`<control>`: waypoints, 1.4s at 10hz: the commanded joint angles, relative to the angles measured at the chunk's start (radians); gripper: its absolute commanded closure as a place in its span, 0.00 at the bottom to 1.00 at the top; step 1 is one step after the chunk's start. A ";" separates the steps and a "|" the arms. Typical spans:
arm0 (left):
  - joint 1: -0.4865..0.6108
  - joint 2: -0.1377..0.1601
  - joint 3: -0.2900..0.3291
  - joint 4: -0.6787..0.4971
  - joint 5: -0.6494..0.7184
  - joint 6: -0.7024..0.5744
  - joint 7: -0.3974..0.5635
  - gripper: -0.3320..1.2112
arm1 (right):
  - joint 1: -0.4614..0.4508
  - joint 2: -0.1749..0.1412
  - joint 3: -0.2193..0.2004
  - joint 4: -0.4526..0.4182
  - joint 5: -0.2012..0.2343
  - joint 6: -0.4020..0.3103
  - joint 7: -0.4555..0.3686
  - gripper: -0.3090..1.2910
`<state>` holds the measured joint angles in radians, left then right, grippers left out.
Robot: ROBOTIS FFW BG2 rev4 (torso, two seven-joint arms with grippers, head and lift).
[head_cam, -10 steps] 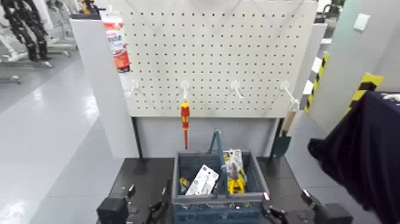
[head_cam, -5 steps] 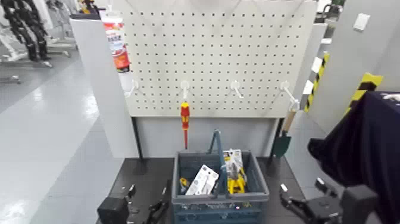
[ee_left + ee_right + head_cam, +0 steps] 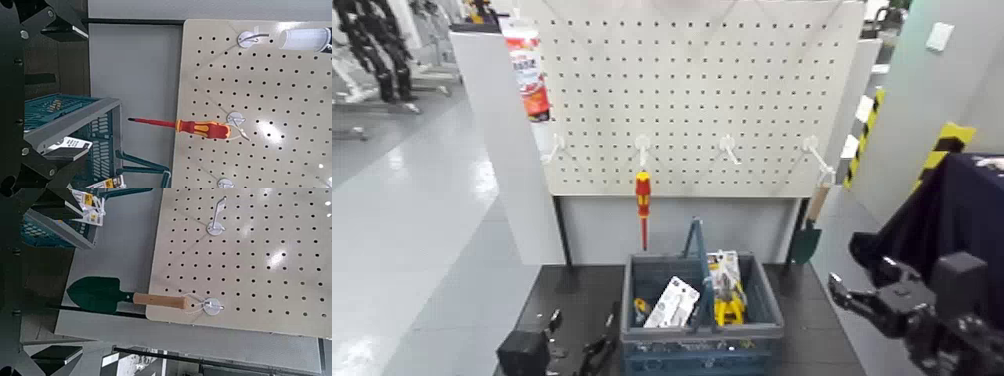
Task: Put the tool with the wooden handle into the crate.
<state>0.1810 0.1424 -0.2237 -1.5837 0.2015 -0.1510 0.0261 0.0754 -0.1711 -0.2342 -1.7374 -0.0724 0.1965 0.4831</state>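
The trowel point(image 3: 806, 242), with a pale wooden handle and a dark green blade, hangs from the right-most hook of the pegboard point(image 3: 702, 90). It also shows in the right wrist view point(image 3: 117, 296), hanging free. The blue-grey crate point(image 3: 632, 292) stands on the dark table below the board, holding several packaged items. My right gripper point(image 3: 854, 296) is open and empty, raised to the right of the crate, below and right of the trowel. My left gripper point(image 3: 577, 340) is open and empty, low beside the crate's left front corner.
A red-and-yellow screwdriver point(image 3: 643, 205) hangs from a middle hook above the crate and shows in the left wrist view point(image 3: 196, 127). A tube point(image 3: 528, 75) hangs at the board's upper left. A dark cloth-covered shape point(image 3: 952, 240) stands close on the right.
My right arm has risen from the bottom edge by the crate and moved up and to the right, closer to the trowel. The left arm, crate and trowel have not moved.
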 commanded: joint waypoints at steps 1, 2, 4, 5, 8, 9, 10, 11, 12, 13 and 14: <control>-0.005 0.003 -0.006 0.004 0.004 -0.002 0.000 0.39 | -0.106 -0.081 0.016 0.134 -0.023 0.000 0.043 0.25; -0.006 0.005 -0.010 0.005 0.004 -0.001 0.000 0.39 | -0.151 -0.110 0.030 0.194 -0.030 -0.011 0.068 0.25; -0.008 0.005 -0.010 0.007 0.006 -0.002 0.000 0.39 | -0.232 -0.146 0.055 0.294 -0.053 -0.038 0.089 0.25; -0.008 0.003 -0.010 0.007 0.006 -0.002 0.000 0.39 | -0.270 -0.159 0.073 0.346 -0.056 -0.054 0.100 0.25; -0.009 0.002 -0.010 0.011 0.006 -0.004 0.000 0.39 | -0.388 -0.189 0.150 0.524 -0.082 -0.112 0.121 0.25; -0.009 0.002 -0.010 0.013 0.006 -0.004 0.000 0.39 | -0.428 -0.194 0.174 0.581 -0.090 -0.141 0.126 0.25; -0.011 0.000 -0.011 0.014 0.006 -0.004 0.000 0.39 | -0.465 -0.194 0.193 0.639 -0.099 -0.175 0.127 0.25; -0.012 0.002 -0.013 0.016 0.006 -0.004 0.000 0.39 | -0.497 -0.193 0.211 0.688 -0.099 -0.195 0.132 0.25; -0.014 0.002 -0.013 0.016 0.006 -0.004 0.000 0.39 | -0.526 -0.189 0.231 0.733 -0.099 -0.210 0.140 0.25; -0.014 0.000 -0.014 0.019 0.006 -0.004 0.000 0.39 | -0.548 -0.186 0.242 0.762 -0.098 -0.221 0.141 0.25; -0.015 0.000 -0.014 0.019 0.006 -0.004 0.000 0.39 | -0.566 -0.182 0.246 0.789 -0.096 -0.235 0.144 0.25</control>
<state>0.1664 0.1427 -0.2380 -1.5650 0.2071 -0.1550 0.0261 -0.4802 -0.3549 0.0091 -0.9639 -0.1694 -0.0310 0.6274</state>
